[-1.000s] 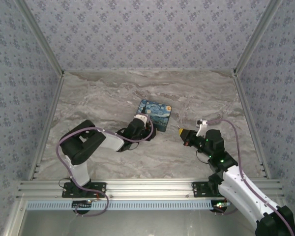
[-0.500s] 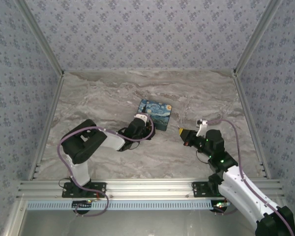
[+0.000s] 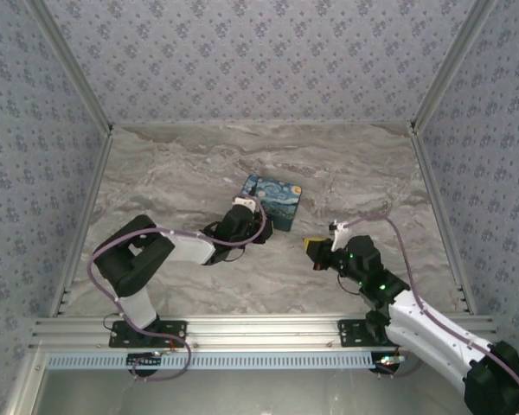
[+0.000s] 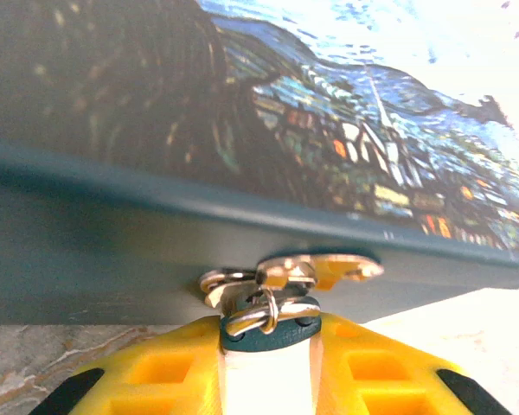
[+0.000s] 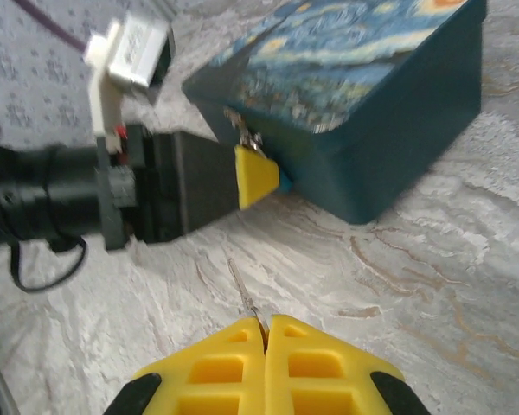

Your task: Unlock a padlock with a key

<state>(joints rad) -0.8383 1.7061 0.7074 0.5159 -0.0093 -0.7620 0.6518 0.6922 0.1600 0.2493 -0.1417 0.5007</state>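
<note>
Since a second ago, your right gripper [image 3: 310, 246] has slid down and to the left in the top view, ending closer to the centre of the grey marbled table [image 3: 182, 173]. The left arm's elbow has swung out toward the left edge, while your left gripper [image 3: 245, 213] has stayed at the lower left side of the dark teal box with the blue-and-yellow starry print on its lid [image 3: 275, 201].

In the left wrist view, the yellow fingers are clamped on the tiny teal-blue padlock [image 4: 272, 334] at lower centre. Its thin silvery shackle is looped through the metal hasp [image 4: 320, 270] on the box's front wall.

In the right wrist view, your fingers are pressed together on a thin silvery key [image 5: 245, 294], which points up the frame toward the padlock, well apart from it.
</note>
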